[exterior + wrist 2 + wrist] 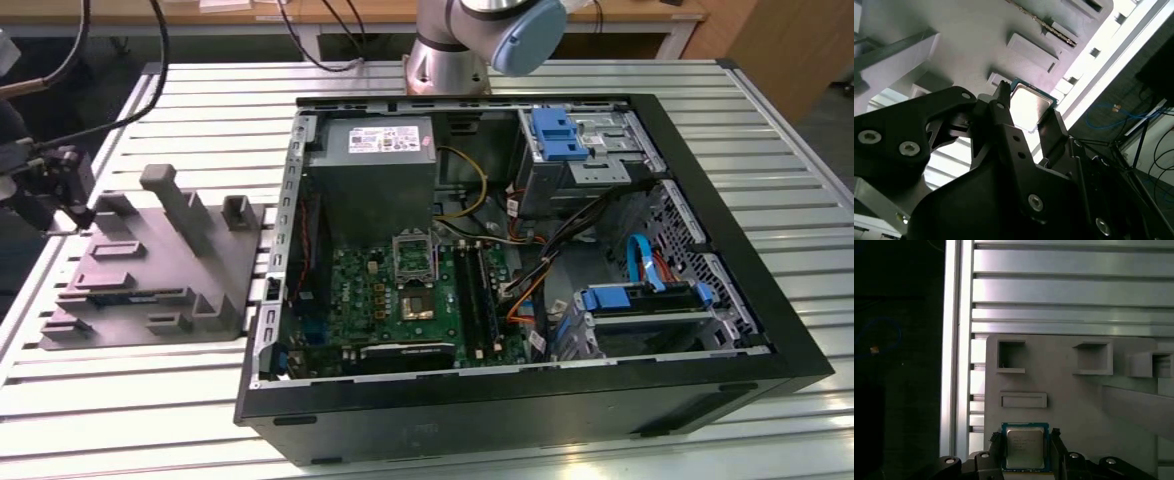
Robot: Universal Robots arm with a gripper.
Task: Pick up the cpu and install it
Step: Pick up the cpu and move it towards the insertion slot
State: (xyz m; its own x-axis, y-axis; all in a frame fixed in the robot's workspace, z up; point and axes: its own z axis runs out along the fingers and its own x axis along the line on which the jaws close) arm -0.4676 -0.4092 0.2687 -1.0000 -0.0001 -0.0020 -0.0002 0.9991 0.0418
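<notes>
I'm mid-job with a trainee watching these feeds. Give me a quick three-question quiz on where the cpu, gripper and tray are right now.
1. True or false: the cpu already sits inside the computer case.
2. In the exterior view, the grey tray lies where relative to the computer case? A) on its left B) on its right C) inside it
3. Going by both wrist views, which thing is the gripper nearest to?

Key: 1 false, the cpu is over at the grey tray; 2 A; 3 the cpu.
</notes>
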